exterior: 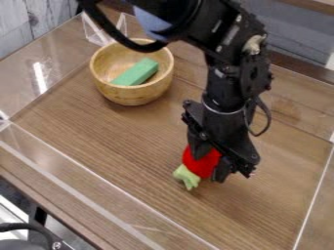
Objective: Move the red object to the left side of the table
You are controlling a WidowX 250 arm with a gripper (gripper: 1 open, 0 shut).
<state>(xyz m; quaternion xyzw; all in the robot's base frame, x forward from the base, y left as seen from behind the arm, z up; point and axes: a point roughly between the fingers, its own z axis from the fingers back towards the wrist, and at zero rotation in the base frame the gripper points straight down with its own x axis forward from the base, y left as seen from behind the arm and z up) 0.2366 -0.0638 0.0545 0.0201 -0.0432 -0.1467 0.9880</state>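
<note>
1 arm, black, reaching down over the wood-grain surface [92, 132] with its hand [209, 166] pointing straight down at the red object [198, 163]. The red object, a toy strawberry, sits low at the near right part of the surface, its green leafy stem [187, 177] sticking out toward the front-left, just on or just above the wood; the view is too coarse to say if it touches down. The hand's 2 fingers [225, 162] stand on either side of the berry and look closed against it, so I read it as clamped on the red object, though the grip line itself is hidden behind the black fingers and it may be loosening.

Wooden bowl [132, 74] with a green block [137, 71] inside sits at the back left, well apart from the hand. Clear acrylic wall [33, 146] runs along the left edge.

Step in hand, as I judge it: transport phase, berry gripped or barely gripped on the right half, goal side not reached. Next move calls for a firm hold, a small lift to clear the wood, then a sweep across to the bare left area in front of the bowl, stopping short of the acrylic wall, then lower and release. Risk: berry slips if the grip is slack.
</note>
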